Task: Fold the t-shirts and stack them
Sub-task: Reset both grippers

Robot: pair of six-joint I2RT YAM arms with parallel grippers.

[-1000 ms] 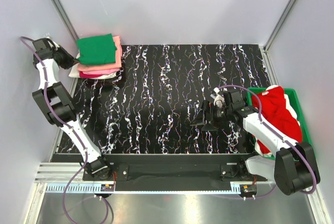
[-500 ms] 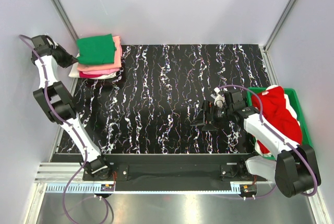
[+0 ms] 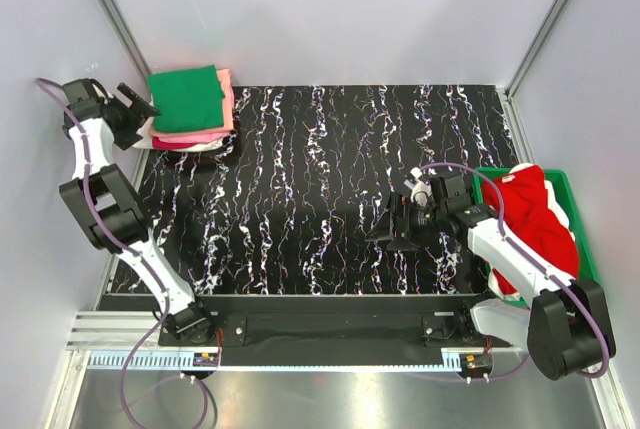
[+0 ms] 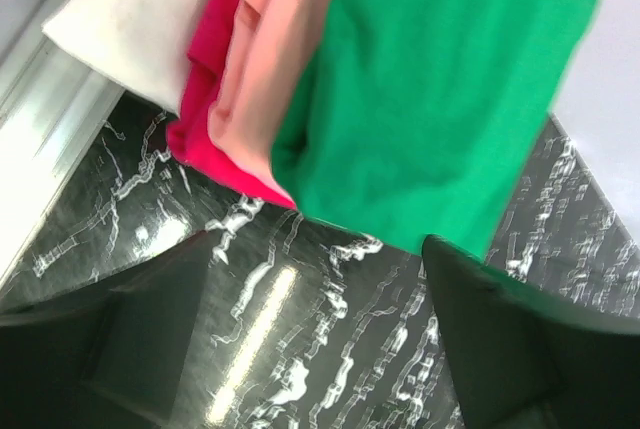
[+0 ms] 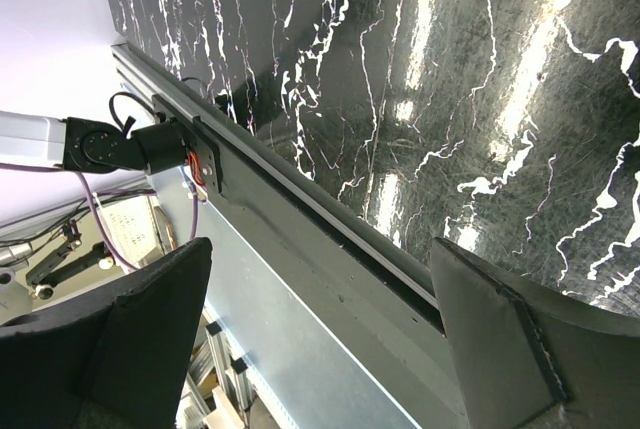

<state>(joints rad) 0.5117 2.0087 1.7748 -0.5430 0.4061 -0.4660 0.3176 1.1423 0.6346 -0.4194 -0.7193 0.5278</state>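
Five shirts already lie folded in one stack at the far left corner of the tabletop. The green shirt is on top, with the peach shirt, the pink shirt, the crimson shirt and the white shirt under it. Their edges are stepped rather than flush. The red shirt and a white one under it are left. They sit crumpled and unfolded in the green bin off the right edge, so the task looks mostly done.

The left gripper hangs just beside the stack's left side with its fingers spread and nothing between them. The right gripper is also open and empty. It sits over bare tabletop, right of centre and near the front rail, and the bin is close on its right.

The whole middle of the tabletop is free for spreading and folding the red shirt. Room is tight only around the stack, which sits close to the left wall and the tabletop's back edge.
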